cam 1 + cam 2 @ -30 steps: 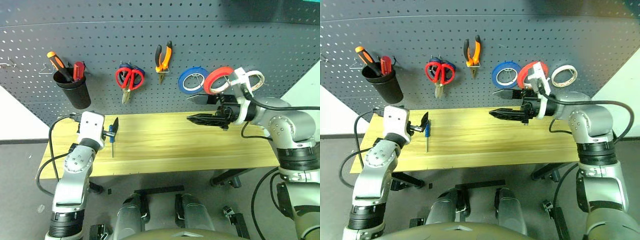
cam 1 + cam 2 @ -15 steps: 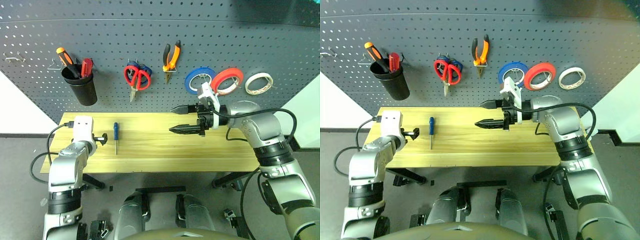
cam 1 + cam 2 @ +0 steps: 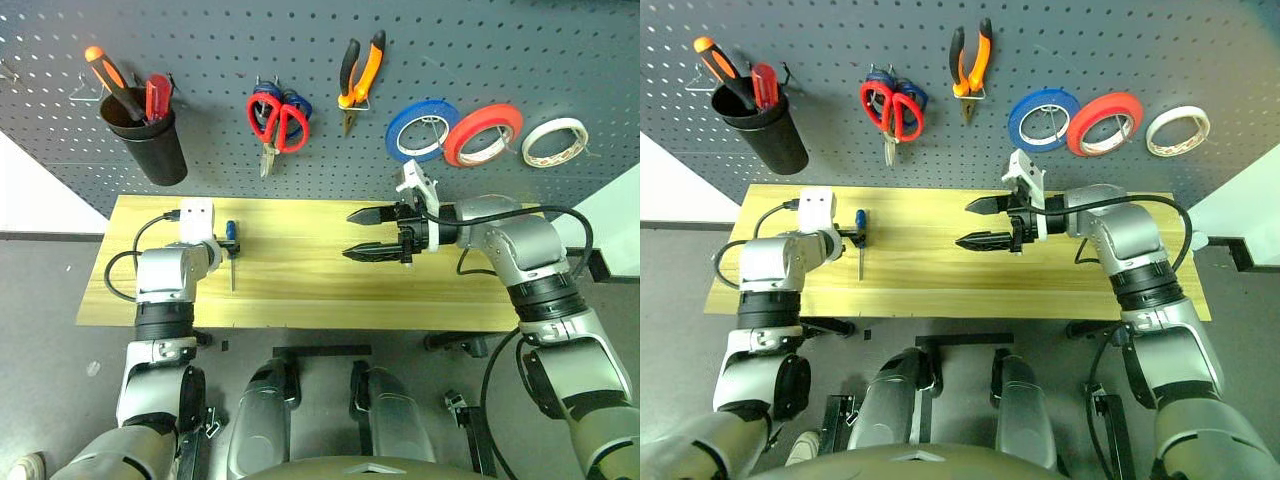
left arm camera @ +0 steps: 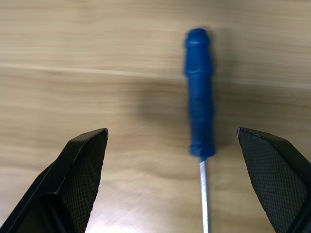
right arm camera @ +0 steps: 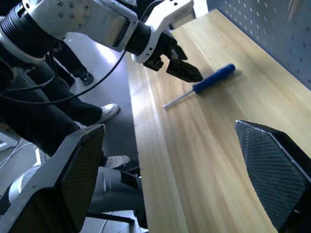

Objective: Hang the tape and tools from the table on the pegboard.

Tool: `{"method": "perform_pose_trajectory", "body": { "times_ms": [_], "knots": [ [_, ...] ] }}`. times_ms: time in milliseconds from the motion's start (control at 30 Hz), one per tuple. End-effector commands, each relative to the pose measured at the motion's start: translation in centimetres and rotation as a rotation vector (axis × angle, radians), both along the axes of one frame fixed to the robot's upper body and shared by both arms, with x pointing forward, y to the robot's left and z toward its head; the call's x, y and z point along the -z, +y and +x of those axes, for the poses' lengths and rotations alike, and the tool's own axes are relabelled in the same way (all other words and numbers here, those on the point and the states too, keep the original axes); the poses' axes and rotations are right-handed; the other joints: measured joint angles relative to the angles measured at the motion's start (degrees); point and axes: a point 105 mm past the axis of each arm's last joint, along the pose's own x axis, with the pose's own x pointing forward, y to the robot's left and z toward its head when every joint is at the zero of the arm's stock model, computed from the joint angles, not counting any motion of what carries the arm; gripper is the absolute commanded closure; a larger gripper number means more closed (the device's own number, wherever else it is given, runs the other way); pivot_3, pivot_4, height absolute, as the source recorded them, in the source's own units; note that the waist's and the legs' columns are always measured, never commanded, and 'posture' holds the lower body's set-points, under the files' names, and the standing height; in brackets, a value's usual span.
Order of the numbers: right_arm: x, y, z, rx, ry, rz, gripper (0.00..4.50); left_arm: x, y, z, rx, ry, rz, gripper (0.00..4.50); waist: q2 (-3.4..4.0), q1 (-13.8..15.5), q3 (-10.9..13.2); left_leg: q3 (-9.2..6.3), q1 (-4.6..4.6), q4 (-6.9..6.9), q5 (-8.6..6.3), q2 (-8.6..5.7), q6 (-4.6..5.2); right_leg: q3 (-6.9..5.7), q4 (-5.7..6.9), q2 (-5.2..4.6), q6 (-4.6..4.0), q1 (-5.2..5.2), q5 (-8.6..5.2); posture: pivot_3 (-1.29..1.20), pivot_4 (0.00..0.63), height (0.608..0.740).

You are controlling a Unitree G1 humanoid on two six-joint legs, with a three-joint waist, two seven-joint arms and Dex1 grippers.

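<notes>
screwdriver lies flat on the desk, blue handle toward the pegboard, shaft toward the near edge. left gripper hangs just beside it, tilted down, jaws wide open astride the handle. right gripper, well apart, points sideways, jaws open, empty.

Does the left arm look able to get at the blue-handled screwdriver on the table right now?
Probably yes. The left end effector is open just over the blue-handled screwdriver, which lies flat on the table with bare wood around it and nothing between the fingers and the handle.
</notes>
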Motion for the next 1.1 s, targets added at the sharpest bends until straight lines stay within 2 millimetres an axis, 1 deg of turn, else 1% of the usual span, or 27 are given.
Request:
{"method": "perform_pose_trajectory", "body": {
  "times_ms": [33,133,300,500,567,633,700,767,933,1033,1100],
  "knots": [
    [-1.2,-0.4,-0.4,0.007,-0.048,0.01,0.0,-0.6,-0.4,1.1,0.002,-0.029,0.008,0.03,-0.01,-0.1,0.7,0.0,0.0,0.01,0.0,0.01,0.0,0.0,0.01,0.0,0.0,0.0,0.0,-0.02,0.414,0.73],
    [-1.0,-0.9,-0.6,0.021,-0.042,0.001,0.0,-0.2,-0.5,1.4,-0.018,-0.011,-0.001,0.03,-0.04,-0.1,1.3,0.0,0.0,0.01,0.0,0.0,-0.01,0.0,0.03,-0.04,0.0,-0.01,0.0,-0.04,0.417,0.73],
    [-0.8,-1.5,-0.7,0.038,-0.05,-0.012,0.0,1.0,-0.2,1.1,-0.063,0.03,-0.014,0.03,-0.07,-0.5,1.9,0.01,-0.01,-0.01,0.0,0.0,-0.01,0.0,-0.01,-0.07,0.01,-0.02,0.0,-0.06,0.411,0.73],
    [-0.8,-1.8,-0.4,0.051,-0.066,-0.024,0.0,1.3,-0.4,1.5,-0.078,0.019,-0.028,0.03,-0.08,-1.6,1.9,0.02,0.0,-0.06,0.0,-0.04,-0.01,-0.04,-0.01,-0.15,0.01,-0.02,0.0,-0.07,0.409,0.73],
    [-0.8,-1.9,-0.4,0.052,-0.071,-0.032,0.0,1.4,-0.5,1.6,-0.086,0.016,-0.044,0.42,-0.08,-1.7,1.9,0.02,0.01,-0.09,-0.01,-0.04,-0.01,-0.04,-0.01,-0.15,0.01,-0.05,0.0,-0.07,0.408,0.73],
    [-0.8,-2.1,-0.4,0.055,-0.075,-0.038,0.0,1.6,-0.7,1.7,-0.091,0.025,-0.061,0.93,-0.08,-1.8,1.9,0.02,0.0,-0.13,-0.01,-0.04,-0.02,-0.04,-0.02,-0.15,0.01,-0.12,0.0,-0.07,0.4,0.73],
    [-0.8,-2.3,-0.3,0.057,-0.082,-0.046,0.0,1.6,-0.8,1.6,-0.092,0.028,-0.067,1.64,-0.08,-1.9,1.9,0.03,-0.01,-0.17,-0.01,-0.04,-0.02,-0.04,-0.06,-0.15,0.01,-0.14,0.0,-0.07,0.398,0.73],
    [-0.8,-2.3,-0.3,0.055,-0.086,-0.051,0.0,1.5,-0.7,1.5,-0.095,0.025,-0.066,2.24,-0.08,-2.2,1.9,0.06,-0.03,-0.19,-0.01,-0.04,-0.02,-0.02,-0.07,-0.15,0.02,-0.15,0.0,-0.07,0.391,0.73],
    [-1.0,-2.3,0.0,0.05,-0.102,-0.064,0.0,1.9,-0.5,0.5,-0.118,0.045,-0.09,3.93,-0.08,-3.0,1.9,0.07,-0.07,-0.21,-0.01,-0.05,-0.02,-0.01,-0.09,-0.14,0.02,-0.15,0.0,-0.06,0.373,0.73],
    [-1.4,-2.2,0.2,0.043,-0.107,-0.059,0.0,1.9,0.1,-0.3,-0.145,0.045,-0.092,3.96,-0.08,-3.1,1.9,0.07,-0.07,-0.27,-0.01,-0.05,-0.03,-0.01,-0.1,-0.13,0.03,-0.18,0.0,-0.05,0.357,0.73],
    [-1.7,-2.0,0.2,0.031,-0.11,-0.045,0.0,1.8,0.1,-0.9,-0.132,0.048,-0.09,3.96,-0.08,-3.2,1.9,0.08,-0.08,-0.29,-0.01,-0.05,-0.04,0.0,-0.1,-0.12,0.03,-0.21,0.0,-0.04,0.341,0.73]
  ]
}}
